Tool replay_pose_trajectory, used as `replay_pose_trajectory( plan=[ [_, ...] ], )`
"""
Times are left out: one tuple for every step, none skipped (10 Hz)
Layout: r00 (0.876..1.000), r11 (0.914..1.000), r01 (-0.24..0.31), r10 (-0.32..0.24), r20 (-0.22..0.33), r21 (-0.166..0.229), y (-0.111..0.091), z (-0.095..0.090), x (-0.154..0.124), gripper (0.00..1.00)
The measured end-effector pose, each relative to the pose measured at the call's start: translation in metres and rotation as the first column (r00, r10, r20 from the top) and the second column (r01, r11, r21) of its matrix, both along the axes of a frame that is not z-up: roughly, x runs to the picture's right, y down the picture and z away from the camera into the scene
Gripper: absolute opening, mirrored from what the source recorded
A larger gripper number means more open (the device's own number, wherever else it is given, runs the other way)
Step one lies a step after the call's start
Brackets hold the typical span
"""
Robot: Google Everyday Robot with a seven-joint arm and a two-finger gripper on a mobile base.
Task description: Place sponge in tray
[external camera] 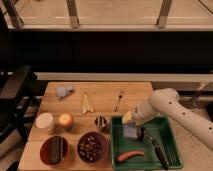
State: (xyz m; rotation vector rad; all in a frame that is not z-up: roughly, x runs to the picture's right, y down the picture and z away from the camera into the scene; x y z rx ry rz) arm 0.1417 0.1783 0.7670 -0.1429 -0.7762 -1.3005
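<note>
The green tray (170, 131) sits at the front right of the wooden table. My white arm reaches in from the right. The grey gripper (131, 131) hangs down over the tray's left part, well above its floor. A small yellow piece sits right at the top of the gripper, over the tray's back left corner. I cannot tell whether it is held or is part of my hand, or how it touches the gripper.
In the tray lie a red-orange stick-like item (130, 155) and a black-handled tool (157, 150). On the table (102, 95) are a small metal cup (101, 122), two dark bowls (92, 146) (54, 149), an orange fruit (65, 120), a white cup (45, 122), a grey object (64, 91), a yellow item (87, 102) and a fork (119, 100).
</note>
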Motion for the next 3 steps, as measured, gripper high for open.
replay_pose_trajectory(
  plan=[
    [1.0, 1.0, -0.001, 0.001, -0.001, 0.0, 0.0001, -0.0005, 0.0009, 0.62],
    [1.0, 1.0, -0.002, 0.002, -0.002, 0.0, 0.0001, -0.0006, 0.0017, 0.62],
    [1.0, 1.0, -0.002, 0.002, -0.002, 0.0, 0.0003, -0.0005, 0.0015, 0.62]
  ],
)
